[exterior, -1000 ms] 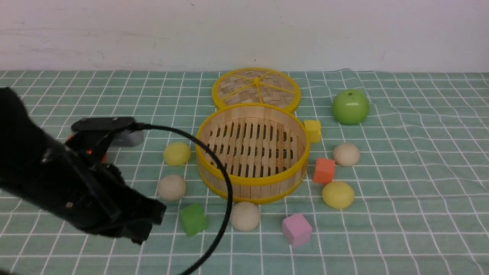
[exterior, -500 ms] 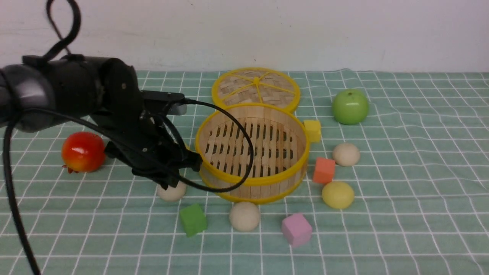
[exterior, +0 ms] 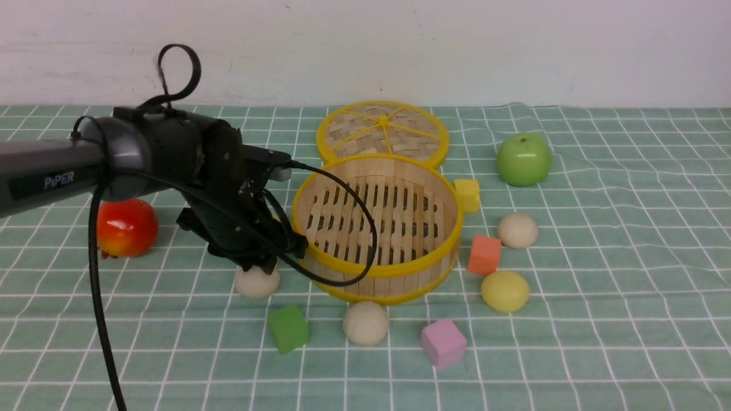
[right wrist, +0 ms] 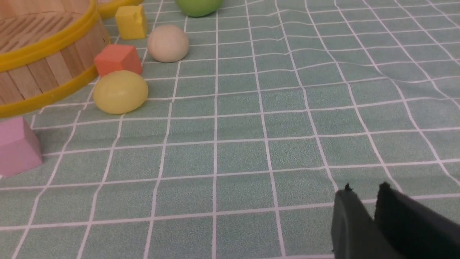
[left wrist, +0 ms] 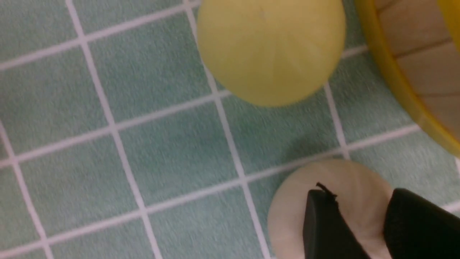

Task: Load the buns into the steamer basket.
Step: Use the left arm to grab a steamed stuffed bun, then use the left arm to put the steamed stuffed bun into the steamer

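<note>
The steamer basket (exterior: 377,273) stands mid-table with nothing in it. Around it lie beige buns (exterior: 365,323) (exterior: 517,230) and a pale yellow bun (exterior: 505,291). My left gripper (exterior: 258,264) hovers right over another beige bun (exterior: 257,283) left of the basket. In the left wrist view its jaws stand open above that bun (left wrist: 287,216), and a yellow bun (left wrist: 269,50) lies just beyond; the arm hides that one in the front view. My right gripper (right wrist: 364,189) hangs low over bare cloth, fingers almost together, holding nothing, well away from the yellow bun (right wrist: 120,91).
The woven lid (exterior: 382,130) lies behind the basket. A red pomegranate (exterior: 127,226) sits at the left, a green apple (exterior: 523,160) at the back right. Green (exterior: 289,327), pink (exterior: 443,342), orange (exterior: 484,254) and yellow (exterior: 468,194) cubes lie among the buns.
My left arm swung from the front left down and across to the beige bun beside the basket, uncovering the red pomegranate. Its jaws have parted. The right gripper has not moved.
</note>
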### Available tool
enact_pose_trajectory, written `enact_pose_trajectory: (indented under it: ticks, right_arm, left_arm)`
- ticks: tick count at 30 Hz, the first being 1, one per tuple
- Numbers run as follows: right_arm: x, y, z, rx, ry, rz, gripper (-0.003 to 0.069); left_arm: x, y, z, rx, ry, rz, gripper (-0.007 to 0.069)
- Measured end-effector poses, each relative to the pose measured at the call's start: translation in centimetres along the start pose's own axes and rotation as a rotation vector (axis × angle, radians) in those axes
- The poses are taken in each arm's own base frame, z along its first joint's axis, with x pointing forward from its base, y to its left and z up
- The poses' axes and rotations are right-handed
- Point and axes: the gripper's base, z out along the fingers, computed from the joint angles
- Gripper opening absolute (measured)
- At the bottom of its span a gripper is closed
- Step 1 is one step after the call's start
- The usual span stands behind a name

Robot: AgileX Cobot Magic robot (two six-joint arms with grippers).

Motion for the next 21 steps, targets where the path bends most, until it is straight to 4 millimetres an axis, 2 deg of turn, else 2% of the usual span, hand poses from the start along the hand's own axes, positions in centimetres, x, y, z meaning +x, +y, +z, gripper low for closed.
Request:
enact_pose_trajectory:
  ticks: [4, 7, 8, 9, 10, 13, 17, 18, 20, 21]
  right_arm:
    - [0.0, 0.0, 0.0, 0.0, 0.0, 0.0, 0.0113]
    - [0.0, 0.0, 0.0, 0.0, 0.0, 0.0, 0.0113]
    - [0.0, 0.0, 0.0, 0.0, 0.0, 0.0, 0.0113]
    - [0.0, 0.0, 0.0, 0.0, 0.0, 0.0, 0.0113]
    - [0.0, 0.0, 0.0, 0.0, 0.0, 0.0, 0.0113]
    - [0.0, 0.0, 0.0, 0.0, 0.0, 0.0, 0.0113]
    - [0.0, 0.0, 0.0, 0.0, 0.0, 0.0, 0.0113]
    - [0.0, 0.0, 0.0, 0.0, 0.0, 0.0, 0.0113]
    - [0.0, 0.0, 0.0, 0.0, 0.0, 0.0, 0.0113]
    - [0.0, 0.0, 0.0, 0.0, 0.0, 0.0, 0.0113]
  left_arm:
    - [-0.1, 0.1, 0.2, -0.003, -0.008, 0.002, 0.0245]
    - [0.0, 0.1, 0.4, -0.002, 0.0, 0.0, 0.0201]
    - [0.0, 0.1, 0.4, -0.002, 0.005, 0.0, 0.0162]
    - [0.0, 0.1, 0.4, -0.002, 0.009, 0.0, 0.0076]
    - [0.0, 0.1, 0.4, -0.002, 0.011, 0.0, 0.0027]
    - [0.0, 0.1, -0.1, -0.002, 0.026, -0.002, -0.0012]
    - [-0.2, -0.7, -2.7, 0.01, 0.018, 0.014, -0.0013]
    - [-0.7, -1.8, -4.8, 0.03, -0.041, 0.052, -0.0013]
    - [-1.2, -2.6, -6.4, 0.05, -0.112, 0.078, -0.0013]
    - [-1.8, -4.1, -8.3, 0.09, -0.214, 0.121, -0.0013]
